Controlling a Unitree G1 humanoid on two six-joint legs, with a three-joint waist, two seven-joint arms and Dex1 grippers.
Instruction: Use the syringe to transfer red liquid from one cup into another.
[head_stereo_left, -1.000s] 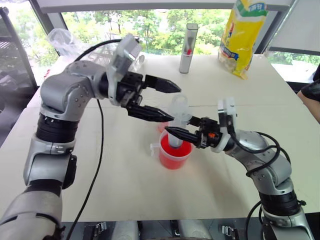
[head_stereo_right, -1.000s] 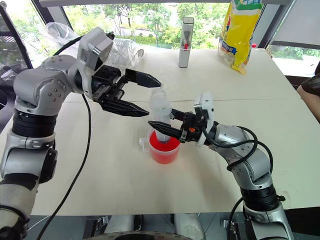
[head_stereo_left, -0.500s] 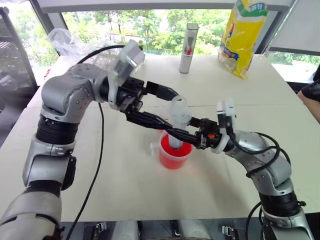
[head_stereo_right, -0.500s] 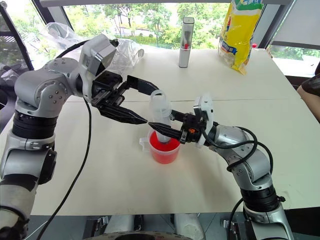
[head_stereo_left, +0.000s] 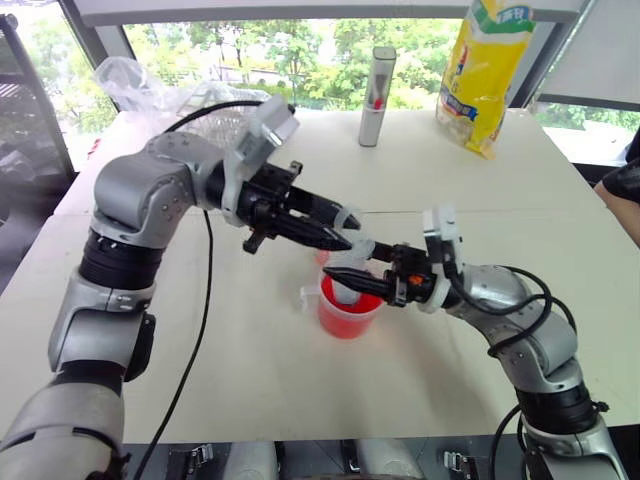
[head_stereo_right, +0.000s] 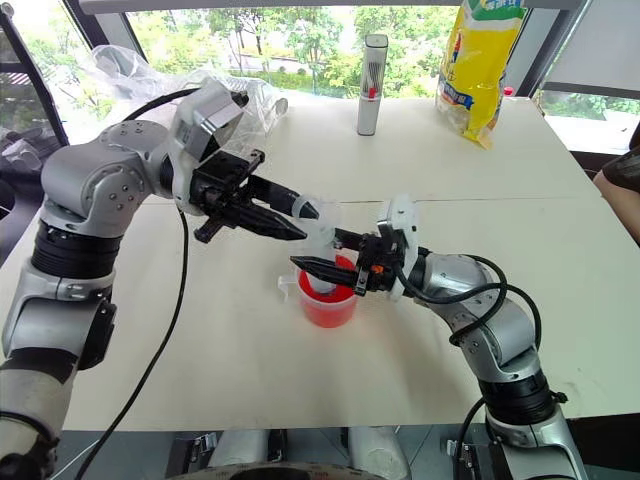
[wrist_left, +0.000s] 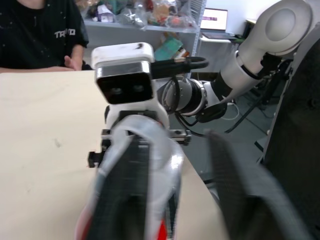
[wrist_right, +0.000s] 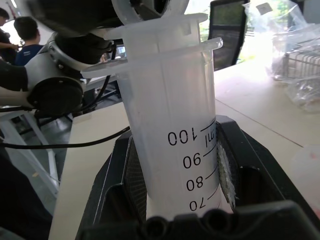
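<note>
Right claw (head_stereo_right: 318, 268) first: clamped tight around the barrel of the syringe (wrist_right: 172, 115), both black fingers (wrist_right: 131, 180) pressed to the clear plastic just under the top graduation marks. It holds the syringe upright with its lower end down inside the handled cup (head_stereo_left: 348, 308), which sits on the tabletop (head_stereo_left: 250, 350) and is well filled with red liquid (head_stereo_right: 328, 306).

Now the left claw (head_stereo_left: 338, 238), reaching across from the other side, fingers drawn nearly together at the plunger's white top above the barrel flange. From the head views it looks to be still closing on that top, with no firm bite yet.

Handling, as I read it: a light, rigid plastic tube, smooth and a bit slick, so a squeeze on the barrel below the flange is the sensible hold, and the plunger head is the place to pull. The cup looks light too, and a sideways tug could tip it and spill.

Just behind the handled cup, the smaller cup (head_stereo_left: 324, 256) peeks out, mostly hidden by the claws. Farther back stand a grey cylinder (head_stereo_left: 377, 96) and a yellow bag (head_stereo_left: 486, 70).
</note>
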